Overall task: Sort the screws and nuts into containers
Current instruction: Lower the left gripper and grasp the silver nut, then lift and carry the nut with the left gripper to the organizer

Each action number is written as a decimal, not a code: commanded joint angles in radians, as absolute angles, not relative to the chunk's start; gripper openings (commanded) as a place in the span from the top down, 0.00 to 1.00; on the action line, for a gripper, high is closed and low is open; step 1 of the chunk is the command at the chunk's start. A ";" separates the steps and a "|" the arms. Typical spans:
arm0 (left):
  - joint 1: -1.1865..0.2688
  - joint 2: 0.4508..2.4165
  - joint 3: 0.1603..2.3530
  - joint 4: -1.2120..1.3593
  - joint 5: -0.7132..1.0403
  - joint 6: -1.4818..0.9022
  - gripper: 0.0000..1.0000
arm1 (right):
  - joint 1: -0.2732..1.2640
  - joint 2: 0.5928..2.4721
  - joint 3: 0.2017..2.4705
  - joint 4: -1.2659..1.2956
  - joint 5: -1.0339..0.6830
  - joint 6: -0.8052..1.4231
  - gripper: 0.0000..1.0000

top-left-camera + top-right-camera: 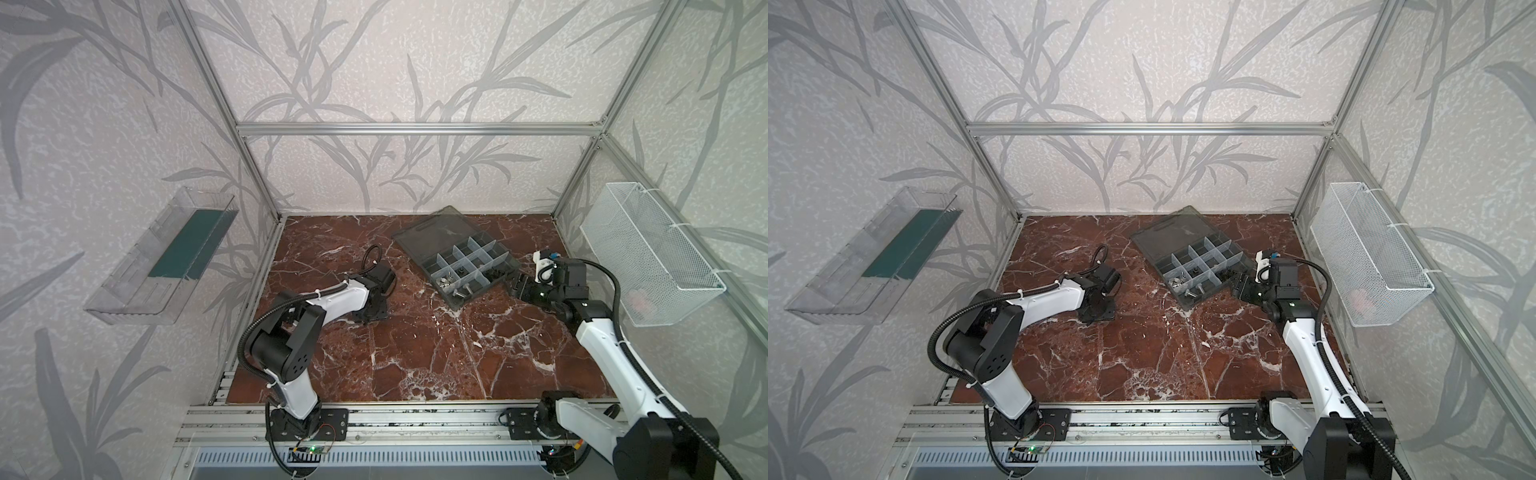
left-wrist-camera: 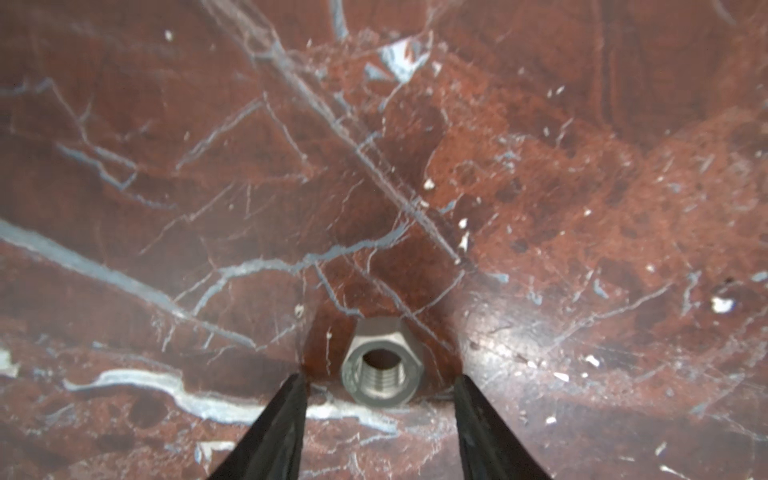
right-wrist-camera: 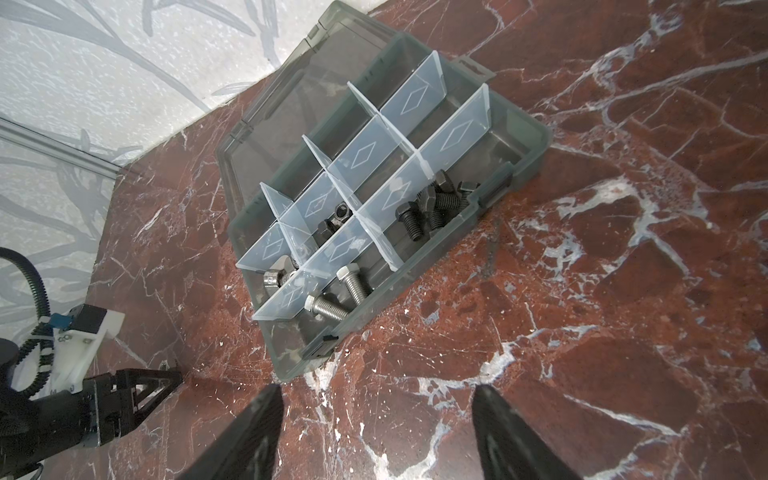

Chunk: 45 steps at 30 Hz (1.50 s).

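left gripper (image 2: 379, 377) jaws apart, straddling 1 silver nut (image 2: 382, 370) on marble table (image 2: 540, 208), gaps both sides; right gripper (image 3: 378, 389) jaws apart, empty, beside organiser box (image 3: 534, 147)

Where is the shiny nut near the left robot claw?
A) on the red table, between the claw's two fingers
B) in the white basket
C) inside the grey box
A: the left wrist view shows the silver nut lying on the marble table inside the open left gripper, touching neither side.
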State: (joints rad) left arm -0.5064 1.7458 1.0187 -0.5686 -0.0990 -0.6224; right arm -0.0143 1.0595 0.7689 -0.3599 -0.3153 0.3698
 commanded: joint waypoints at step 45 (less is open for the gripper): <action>-0.466 1.772 1.016 -0.581 -0.031 -0.576 0.75 | -0.012 1.067 0.756 -0.339 -0.311 0.365 0.27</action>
